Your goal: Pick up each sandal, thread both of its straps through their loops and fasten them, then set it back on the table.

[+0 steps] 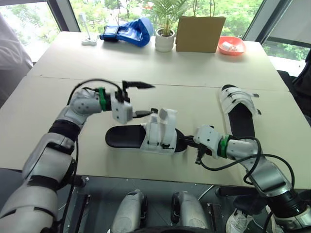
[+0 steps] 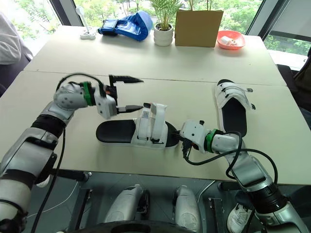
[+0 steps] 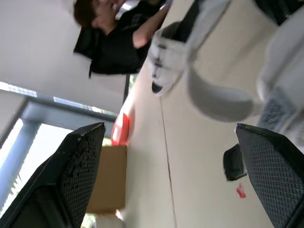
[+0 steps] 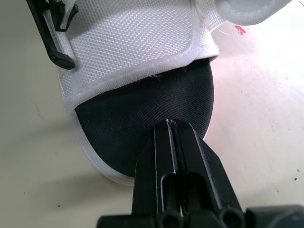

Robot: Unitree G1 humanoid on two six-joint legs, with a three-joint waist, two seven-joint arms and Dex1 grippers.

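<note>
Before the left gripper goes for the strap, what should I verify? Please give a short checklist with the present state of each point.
1. Left gripper open: ok, fingers wide apart beside the raised strap.
2. Right gripper steadying the near sandal: cannot tell; it is shut, with its tip at the toe end.
3. Near sandal flat on the table: ok.
4. Its straps fastened: not ok, one stands up loose.
5. Far sandal out of the way: ok, it lies apart on the robot's right.
</note>
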